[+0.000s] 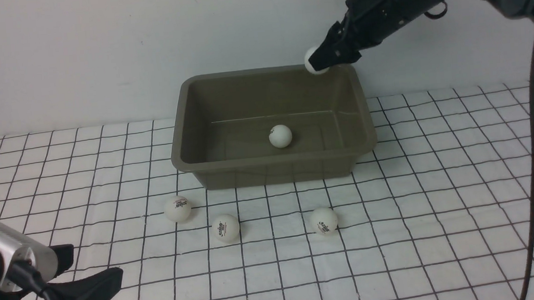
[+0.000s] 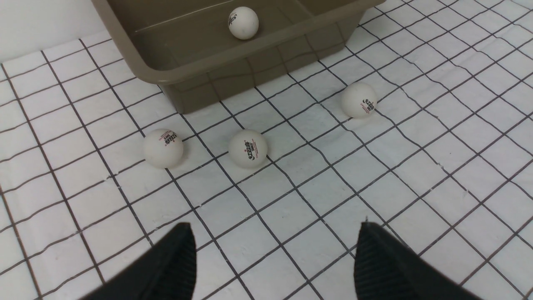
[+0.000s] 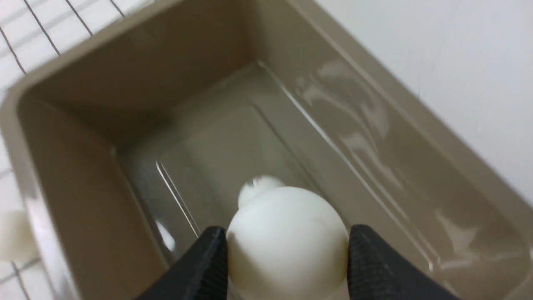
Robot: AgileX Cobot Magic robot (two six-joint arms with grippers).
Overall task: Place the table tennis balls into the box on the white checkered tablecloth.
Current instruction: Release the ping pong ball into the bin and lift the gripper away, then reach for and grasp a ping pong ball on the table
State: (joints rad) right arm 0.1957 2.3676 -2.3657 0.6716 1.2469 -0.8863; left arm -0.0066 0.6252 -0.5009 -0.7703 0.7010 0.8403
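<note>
Front view caught the right gripper (image 1: 318,63) poised above the far right corner of the box (image 1: 178,147), its black jaws clamped on one table tennis ball (image 1: 310,61) raised over the rim. Right wrist view confirmed the grip: the white ball sat pinched between the two fingers (image 3: 208,258), with the tub's glossy olive floor beneath it. A second ball (image 1: 280,136) lay inside the box, on the floor near the middle. Three more lay on the white checkered tablecloth (image 1: 442,203) in front of the tub's near wall: a left ball (image 1: 178,209) closest to the box, a middle ball (image 1: 226,228) near it, and a right ball (image 1: 323,221) set apart from both. None touched the box. The left gripper (image 2: 275,233) hung high over the cloth at the near left, jaws spread wide and holding nothing, the three loose balls ahead of it and well apart from it. The box stood on the cloth, a plain white wall (image 1: 73,51) behind it.
</note>
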